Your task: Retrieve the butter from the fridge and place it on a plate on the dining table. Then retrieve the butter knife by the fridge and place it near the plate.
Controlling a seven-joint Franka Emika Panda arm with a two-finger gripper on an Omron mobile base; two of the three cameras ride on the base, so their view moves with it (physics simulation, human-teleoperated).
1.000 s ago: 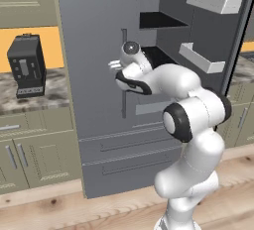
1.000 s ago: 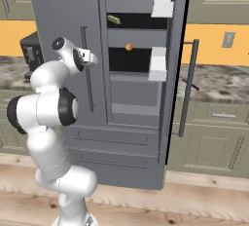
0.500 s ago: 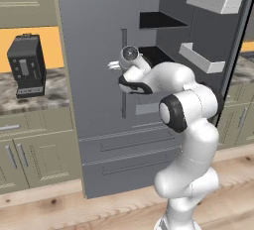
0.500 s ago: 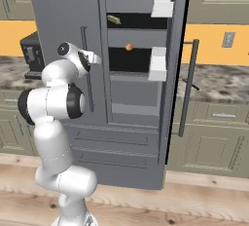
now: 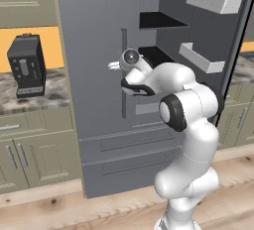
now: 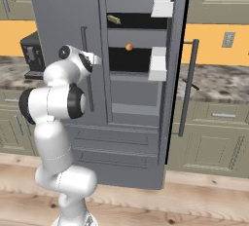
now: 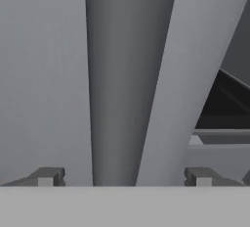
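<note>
— So where's the gripper?

— Right up against the fridge, at the closed left door's bar handle. Its jaws stand wide apart, one tip on each side of the bar, gripping nothing.

— And the butter?

— Inside the fridge, on the upper shelf behind the open right door. A small orange thing sits on the shelf below it.

- Arm: glossy white, rounded fat segments
- Joints: dark grey/black ring caps
- Gripper: 2 small dark grey blocky finger tips
</note>
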